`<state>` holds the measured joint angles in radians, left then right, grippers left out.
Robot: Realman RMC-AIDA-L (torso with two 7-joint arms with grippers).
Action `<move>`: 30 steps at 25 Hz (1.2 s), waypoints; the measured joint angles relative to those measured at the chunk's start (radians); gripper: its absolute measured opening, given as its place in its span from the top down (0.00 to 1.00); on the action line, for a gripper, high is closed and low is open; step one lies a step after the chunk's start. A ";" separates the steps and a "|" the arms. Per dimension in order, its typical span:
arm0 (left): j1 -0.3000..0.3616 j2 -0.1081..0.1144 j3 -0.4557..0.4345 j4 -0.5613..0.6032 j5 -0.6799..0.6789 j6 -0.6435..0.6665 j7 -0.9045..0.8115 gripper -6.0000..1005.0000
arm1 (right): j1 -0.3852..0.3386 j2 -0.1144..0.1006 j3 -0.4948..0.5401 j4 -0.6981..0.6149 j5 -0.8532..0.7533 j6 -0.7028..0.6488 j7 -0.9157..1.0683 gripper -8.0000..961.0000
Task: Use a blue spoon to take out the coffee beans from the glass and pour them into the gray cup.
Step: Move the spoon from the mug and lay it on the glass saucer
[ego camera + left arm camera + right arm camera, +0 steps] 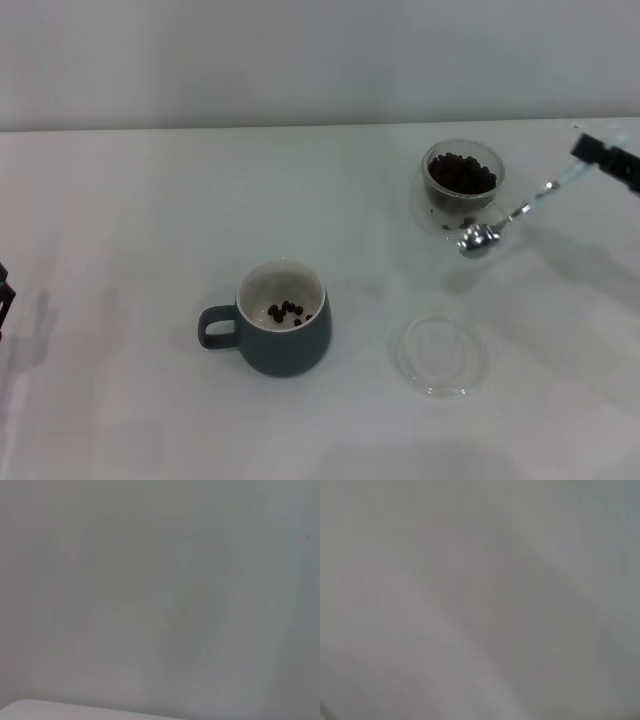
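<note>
The left gripper (4, 295) is only just seen at the far left edge; open or closed cannot be told. The gray cup (283, 333) is placed near the middle, with a few coffee beans (287, 311) inside. A clear saucer (440, 356) is laid to its right. Farther back, the glass (462, 178) is filled with beans. Just beside the glass, the blue spoon (510, 217) is held up by its handle in the closed right gripper (603, 158).

The gray cup (283, 335), lower centre, is dark blue-gray outside and cream-white inside. The coffee beans (462, 173) are near-black brown in the clear glass (462, 180), upper right. The blue spoon (510, 217) has a shiny silver bowl and pale blue handle. The table (120, 220) is plain white.
</note>
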<state>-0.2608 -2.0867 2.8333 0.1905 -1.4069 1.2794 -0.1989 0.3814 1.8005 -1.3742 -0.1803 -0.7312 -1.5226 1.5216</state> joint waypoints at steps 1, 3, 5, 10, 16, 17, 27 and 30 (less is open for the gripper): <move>0.000 0.000 0.000 0.000 0.000 0.000 0.000 0.21 | -0.003 -0.002 -0.001 0.009 -0.001 0.007 0.000 0.84; 0.000 0.000 0.000 0.000 0.000 0.000 0.000 0.21 | -0.010 -0.004 -0.007 0.019 -0.006 0.024 0.000 0.84; -0.001 0.001 0.000 0.000 0.000 0.000 0.001 0.21 | -0.015 -0.003 -0.011 0.022 -0.023 0.044 0.000 0.84; -0.003 0.002 0.000 0.000 -0.001 0.000 0.000 0.21 | -0.017 0.006 -0.016 0.023 -0.064 0.080 0.005 0.84; -0.009 0.002 0.000 0.000 -0.001 0.000 0.003 0.21 | -0.018 0.023 -0.028 0.026 -0.122 0.092 0.026 0.84; -0.010 0.002 0.000 0.000 -0.001 0.000 0.003 0.21 | -0.018 0.028 -0.028 0.027 -0.133 0.099 0.027 0.84; -0.015 0.002 0.000 0.000 0.001 0.000 0.005 0.21 | -0.007 0.066 -0.029 0.034 -0.191 0.173 0.027 0.84; -0.015 0.002 0.000 0.000 0.001 0.000 0.005 0.21 | -0.007 0.073 -0.029 0.035 -0.192 0.189 0.027 0.84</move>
<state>-0.2761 -2.0847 2.8333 0.1902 -1.4063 1.2793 -0.1935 0.3743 1.8739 -1.4036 -0.1457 -0.9232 -1.3338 1.5481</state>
